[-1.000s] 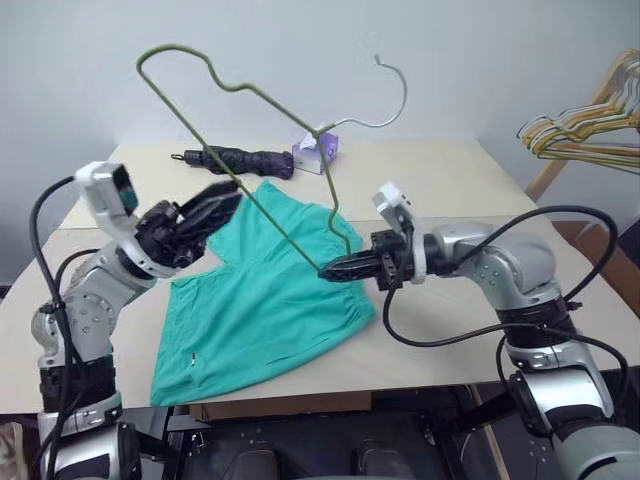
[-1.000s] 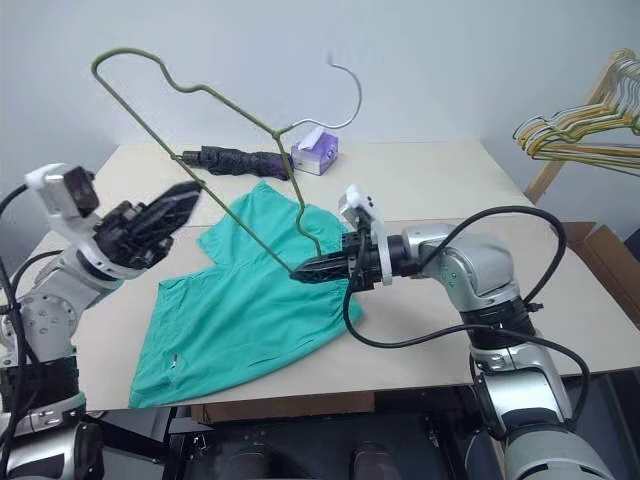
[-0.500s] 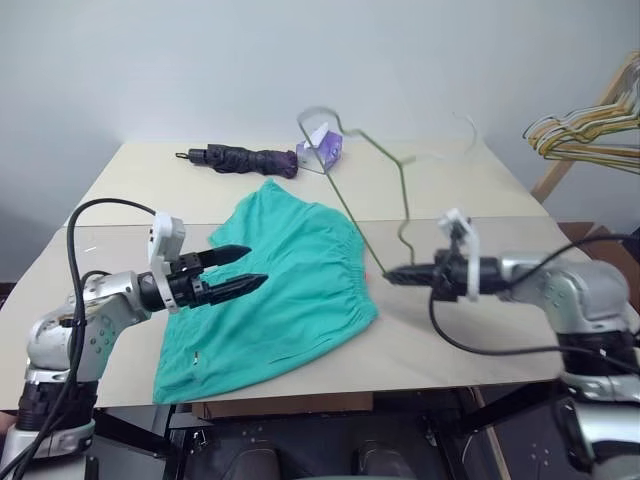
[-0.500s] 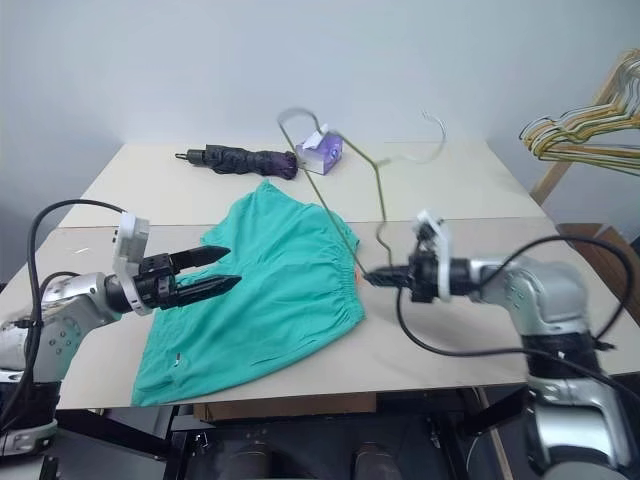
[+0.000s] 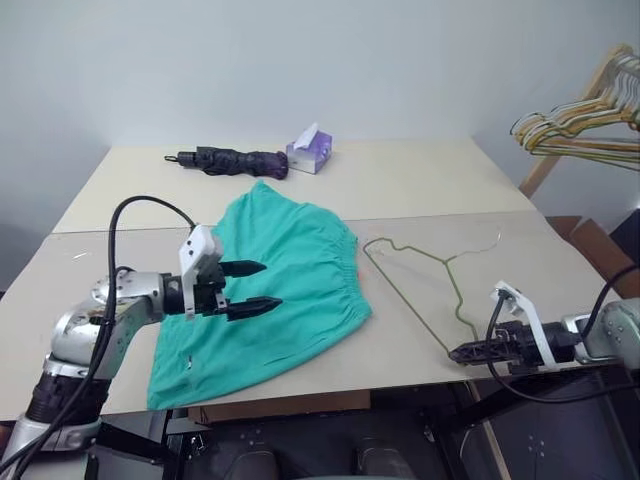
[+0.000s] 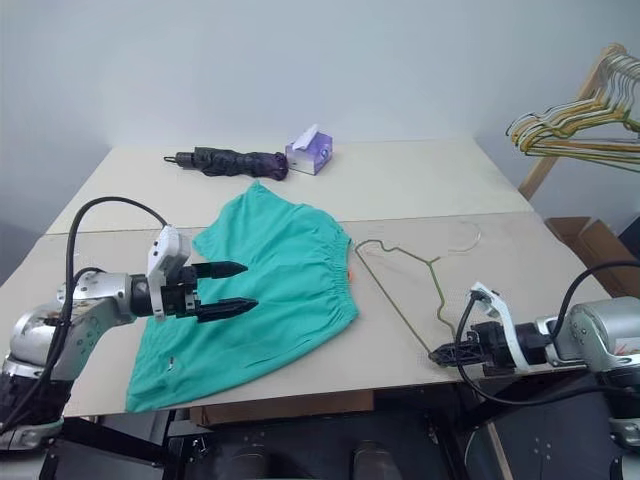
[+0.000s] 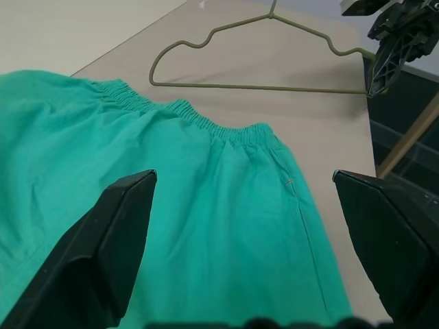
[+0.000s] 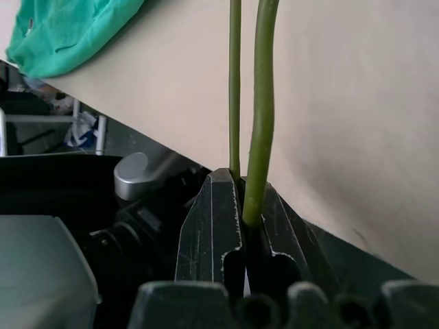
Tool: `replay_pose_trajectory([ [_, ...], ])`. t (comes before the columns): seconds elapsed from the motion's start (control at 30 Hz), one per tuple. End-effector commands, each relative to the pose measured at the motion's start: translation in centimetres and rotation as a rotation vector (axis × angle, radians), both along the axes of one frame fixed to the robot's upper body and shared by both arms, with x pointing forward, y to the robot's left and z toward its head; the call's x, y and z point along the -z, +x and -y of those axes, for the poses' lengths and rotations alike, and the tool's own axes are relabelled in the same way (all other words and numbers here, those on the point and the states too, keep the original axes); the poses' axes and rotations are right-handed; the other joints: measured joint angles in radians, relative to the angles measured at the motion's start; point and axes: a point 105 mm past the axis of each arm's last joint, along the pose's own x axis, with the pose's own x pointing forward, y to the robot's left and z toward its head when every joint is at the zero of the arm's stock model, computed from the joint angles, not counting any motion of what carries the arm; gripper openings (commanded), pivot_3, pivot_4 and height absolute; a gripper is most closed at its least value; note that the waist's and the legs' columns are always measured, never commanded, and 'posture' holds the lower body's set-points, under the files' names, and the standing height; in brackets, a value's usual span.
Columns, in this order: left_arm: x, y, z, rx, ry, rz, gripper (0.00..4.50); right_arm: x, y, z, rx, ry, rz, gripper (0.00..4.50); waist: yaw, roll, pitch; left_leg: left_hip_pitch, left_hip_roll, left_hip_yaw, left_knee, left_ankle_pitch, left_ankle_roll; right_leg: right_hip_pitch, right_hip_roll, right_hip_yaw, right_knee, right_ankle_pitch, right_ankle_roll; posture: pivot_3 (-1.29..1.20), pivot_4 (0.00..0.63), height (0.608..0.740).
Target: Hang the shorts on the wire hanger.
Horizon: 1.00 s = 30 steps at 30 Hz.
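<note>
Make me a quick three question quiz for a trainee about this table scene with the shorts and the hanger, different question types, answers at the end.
1. True or false: the wire hanger lies flat on the table, beside the waistband of the shorts.
2. Which claw is shut on the hanger? A) left claw B) right claw C) neither
3. Fill in: the left claw hovers with its fingers spread over the ____.

Key
1. False.
2. B; the right claw pinches the hanger's wire at the near table edge.
3. Shorts; the claw is open above the fabric and grips nothing.
</note>
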Motion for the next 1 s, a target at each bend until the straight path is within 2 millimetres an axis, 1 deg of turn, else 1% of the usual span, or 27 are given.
replay_pose_trajectory([
  [0.03,-0.5,-0.2,0.0,0.019,0.037,0.043,4.47,-0.4,0.5,0.4,0.023,0.022,0.001,0.0,0.001,0.0,0.0,0.0,0.0,0.0,0.0,0.0,0.0,0.0,0.0,0.0,0.0,0.0,0.0,0.03,0.0,0.74],
  [0.17,0.1,-0.4,0.0,0.024,0.074,0.044,4.47,0.2,1.1,0.1,0.026,0.061,-0.02,0.0,0.003,0.0,0.0,0.0,0.0,0.0,0.0,0.0,0.0,0.0,0.0,0.0,0.0,-0.001,0.002,0.03,0.0,0.74],
  [0.23,-0.2,-0.5,0.2,0.029,0.075,0.052,4.47,0.9,1.7,-0.4,0.026,0.065,-0.036,0.0,0.001,0.0,0.0,0.0,0.0,0.0,0.0,0.0,0.0,0.0,0.0,0.0,0.0,-0.001,0.002,0.04,0.0,0.74],
  [0.33,-0.7,-0.5,0.4,0.037,0.07,0.064,4.47,1.1,2.3,-1.4,-0.006,0.086,-0.03,0.0,0.006,0.0,0.0,0.0,0.0,0.0,0.0,0.0,0.0,0.0,0.0,0.0,0.0,-0.001,0.001,0.06,0.0,0.74],
  [0.4,-0.8,-0.6,0.3,0.043,0.08,0.071,4.47,0.8,2.5,-1.9,-0.033,0.115,-0.011,0.0,0.009,0.0,0.0,0.0,0.0,0.0,0.0,0.0,0.0,0.0,0.0,0.0,0.0,-0.001,0.001,0.07,0.0,0.74],
  [0.5,-0.5,-1.1,-0.4,0.052,0.11,0.064,4.47,0.1,2.5,-2.3,-0.065,0.16,0.023,0.0,0.012,0.0,0.0,0.0,0.0,0.0,0.0,0.0,0.0,0.0,0.0,0.0,0.0,0.0,0.0,0.07,0.0,0.74],
  [0.6,-0.2,-1.3,-1.3,0.043,0.141,0.054,4.47,-0.6,2.2,-2.9,-0.128,0.199,0.058,0.0,0.015,0.0,0.0,0.0,0.0,0.0,0.0,0.0,0.0,0.0,0.0,0.0,0.0,0.0,0.0,0.08,0.0,0.74],
  [0.67,-0.2,-1.4,-1.5,0.044,0.15,0.053,4.47,-0.9,2.0,-3.2,-0.166,0.218,0.094,0.0,0.018,0.0,0.0,0.0,0.0,0.0,0.0,0.0,0.0,0.0,0.0,0.0,0.0,0.0,0.001,0.08,0.0,0.74],
  [0.73,-0.3,-1.4,-1.5,0.045,0.149,0.055,4.47,-1.0,1.9,-3.3,-0.19,0.213,0.112,0.0,0.02,0.0,0.0,0.0,0.0,0.0,0.0,0.0,0.0,0.0,0.0,0.0,0.0,-0.001,0.002,0.08,0.0,0.74],
  [0.87,-0.4,-1.2,-1.0,0.055,0.143,0.063,4.47,-0.1,1.1,-3.7,-0.28,0.122,0.121,0.0,0.029,0.0,0.0,0.0,0.0,0.0,0.0,0.0,0.0,0.0,0.0,0.0,0.0,-0.001,0.002,0.08,0.0,0.74],
  [0.93,-0.4,-1.2,-0.8,0.059,0.14,0.063,4.47,0.0,1.2,-3.7,-0.288,0.096,0.116,0.0,0.032,0.0,0.0,0.0,0.0,0.0,0.0,0.0,0.0,0.0,0.0,0.0,0.0,-0.001,0.002,0.08,0.0,0.74],
  [1.0,-0.3,-1.3,-0.7,0.059,0.139,0.063,4.47,-0.1,1.7,-3.4,-0.269,0.082,0.112,0.0,0.033,0.0,0.0,0.0,0.0,0.001,0.001,0.0,0.0,0.0,0.0,0.0,0.0,-0.001,0.002,0.08,0.0,0.74],
])
